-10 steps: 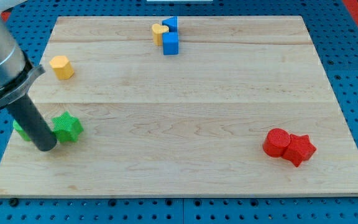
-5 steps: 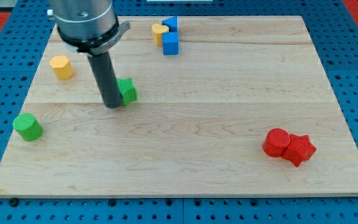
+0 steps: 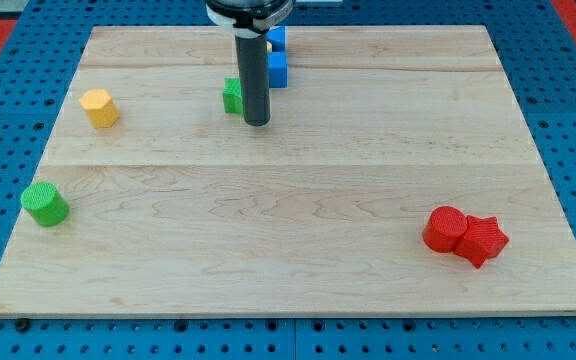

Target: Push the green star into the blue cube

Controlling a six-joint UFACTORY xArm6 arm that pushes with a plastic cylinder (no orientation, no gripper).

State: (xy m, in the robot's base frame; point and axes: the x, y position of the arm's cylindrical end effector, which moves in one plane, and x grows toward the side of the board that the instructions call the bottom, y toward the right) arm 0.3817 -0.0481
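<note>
In the camera view, my tip (image 3: pixel 257 122) is down on the wooden board (image 3: pixel 298 250), near the view's top and a bit left of the middle. There is no claw on the rod, so nothing opens or shuts; it is just a plain dark stick with its end on the wood. The green star (image 3: pixel 232 95) sits just on the view's left side of the rod, close enough that they look like they touch, and the rod hides part of it. The blue cube (image 3: pixel 278 68) is up and to the view's right of the rod, also partly hidden behind it. So the rod stands in front of the star and a bit to its right, which I think is the wrong side for pushing. The star needs to go toward the view's right and a little up to bump the cube, so I think my tip has to get around to the star's left first. The arm comes straight down from the view's top edge, and the rod stands nearly upright. Far off are a yellow block (image 3: pixel 99 106), a green cylinder (image 3: pixel 44 203) and two red blocks (image 3: pixel 465 235).
</note>
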